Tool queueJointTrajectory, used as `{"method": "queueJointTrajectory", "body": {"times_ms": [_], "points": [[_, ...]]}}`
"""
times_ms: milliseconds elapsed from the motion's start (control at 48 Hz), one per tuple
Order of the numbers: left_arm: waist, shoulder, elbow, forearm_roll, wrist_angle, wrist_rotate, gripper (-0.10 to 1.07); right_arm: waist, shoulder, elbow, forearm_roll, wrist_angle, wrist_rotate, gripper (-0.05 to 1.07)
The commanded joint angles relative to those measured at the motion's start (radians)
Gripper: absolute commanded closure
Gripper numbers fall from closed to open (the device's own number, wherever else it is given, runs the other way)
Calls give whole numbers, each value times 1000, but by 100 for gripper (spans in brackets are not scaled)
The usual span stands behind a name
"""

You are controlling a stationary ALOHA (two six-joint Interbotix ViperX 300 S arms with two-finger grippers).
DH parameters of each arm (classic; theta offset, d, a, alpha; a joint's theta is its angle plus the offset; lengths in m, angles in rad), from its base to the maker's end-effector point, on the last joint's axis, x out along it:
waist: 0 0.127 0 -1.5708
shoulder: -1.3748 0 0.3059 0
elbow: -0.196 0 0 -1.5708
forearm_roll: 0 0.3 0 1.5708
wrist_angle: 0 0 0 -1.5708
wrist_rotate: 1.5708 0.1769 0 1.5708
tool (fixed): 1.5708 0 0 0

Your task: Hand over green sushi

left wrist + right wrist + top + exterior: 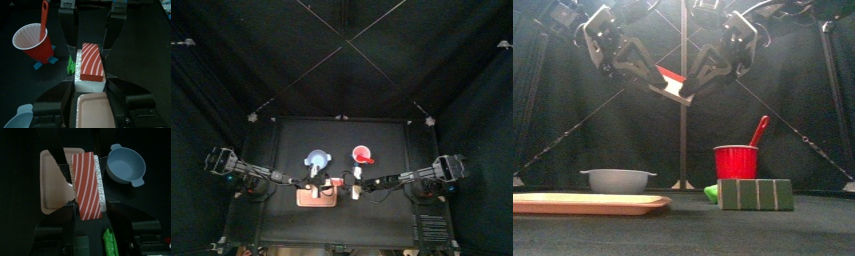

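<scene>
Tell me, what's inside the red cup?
A red stick-like handle pokes out of the red cup and leans on its rim. Its lower end is hidden inside the cup, so what tool it is, or anything else in there, can't be seen.

Green sushi point(711, 191): small bright-green piece, lying on the table at 7 o'clock of the red cup point(736, 162), partly hidden.
Red-striped sushi point(673, 84): red-and-white striped top on white rice, tilted, aloft at 11 o'clock above the cup, clamped by the right gripper point(691, 86).

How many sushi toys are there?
2. A red-striped sushi hangs in the air between the left gripper and right gripper. A green sushi sits on the table beside the red cup.
</scene>
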Motion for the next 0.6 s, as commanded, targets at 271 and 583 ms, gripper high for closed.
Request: {"method": "queueJointTrajectory", "body": {"times_ms": [271,583], "points": [[2,-15,-11,3,14,-3,34,-2,-12,-3,-12,17,6,25],[6,-23,2,0,18,-3,34,5,-38,21,-12,31,6,12]]}}
